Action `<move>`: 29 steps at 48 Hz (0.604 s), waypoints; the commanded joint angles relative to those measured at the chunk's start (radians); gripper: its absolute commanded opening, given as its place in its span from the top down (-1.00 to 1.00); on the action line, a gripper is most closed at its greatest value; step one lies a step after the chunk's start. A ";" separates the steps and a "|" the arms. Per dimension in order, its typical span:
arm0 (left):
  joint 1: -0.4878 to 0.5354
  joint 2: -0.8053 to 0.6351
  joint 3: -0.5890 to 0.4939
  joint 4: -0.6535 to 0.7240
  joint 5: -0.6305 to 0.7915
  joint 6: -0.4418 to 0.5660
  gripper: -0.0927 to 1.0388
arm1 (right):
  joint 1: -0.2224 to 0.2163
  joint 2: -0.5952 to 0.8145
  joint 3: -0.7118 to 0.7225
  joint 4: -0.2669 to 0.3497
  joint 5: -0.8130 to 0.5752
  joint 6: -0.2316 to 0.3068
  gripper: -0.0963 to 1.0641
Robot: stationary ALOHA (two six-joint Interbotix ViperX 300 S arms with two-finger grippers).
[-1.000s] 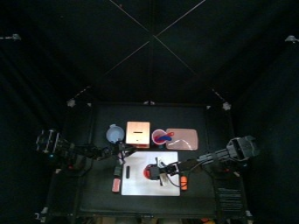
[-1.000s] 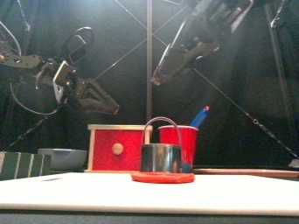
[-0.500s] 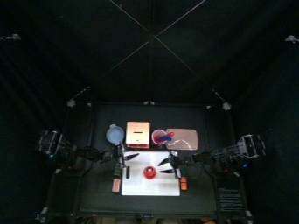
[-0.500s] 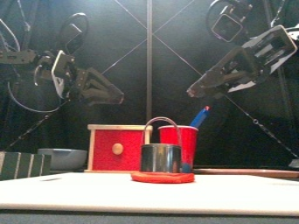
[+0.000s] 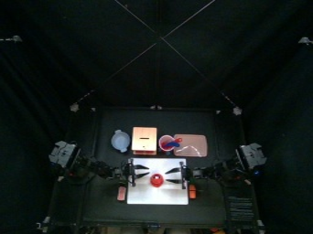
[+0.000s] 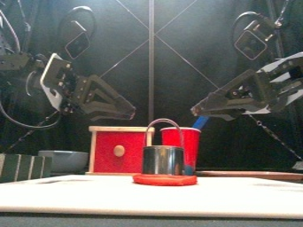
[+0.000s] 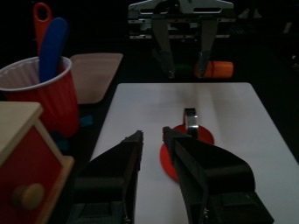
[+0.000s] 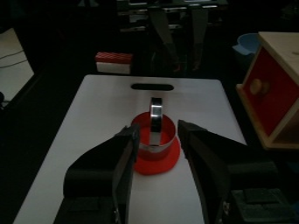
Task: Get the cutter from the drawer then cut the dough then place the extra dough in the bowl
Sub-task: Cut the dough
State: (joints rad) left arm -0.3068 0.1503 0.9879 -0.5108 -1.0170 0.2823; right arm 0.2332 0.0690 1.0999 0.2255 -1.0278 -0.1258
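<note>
On dough disc (image 6: 165, 180), cutter (image 6: 164, 160) stands upright, wire handle (image 6: 162, 120) arching up.

left arm (image 6: 14, 61): black | right arm (image 6: 282, 69): black | jaws: black, long, tapered

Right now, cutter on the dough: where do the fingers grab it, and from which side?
The wire handle, from the side. The cutter stands upright on the red dough, its handle arching clear over the open top. The arch spans left to right in the front view, so I'd close front to back across it.
</note>
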 commanded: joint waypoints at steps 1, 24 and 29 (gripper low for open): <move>-0.021 0.015 -0.040 -0.012 -0.011 -0.003 -0.49 | 0.014 0.011 -0.026 0.028 -0.040 0.003 -0.52; -0.057 0.109 -0.124 -0.075 -0.006 -0.002 -0.87 | -0.109 0.055 -0.067 -0.176 -0.026 0.095 -0.52; -0.055 0.123 -0.135 -0.077 -0.002 -0.002 -0.87 | -0.138 0.074 -0.095 -0.225 -0.005 0.115 -0.52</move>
State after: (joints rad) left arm -0.3666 0.2746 0.8759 -0.5844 -1.0155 0.2792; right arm 0.1197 0.1503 1.0370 0.0337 -1.0400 -0.0245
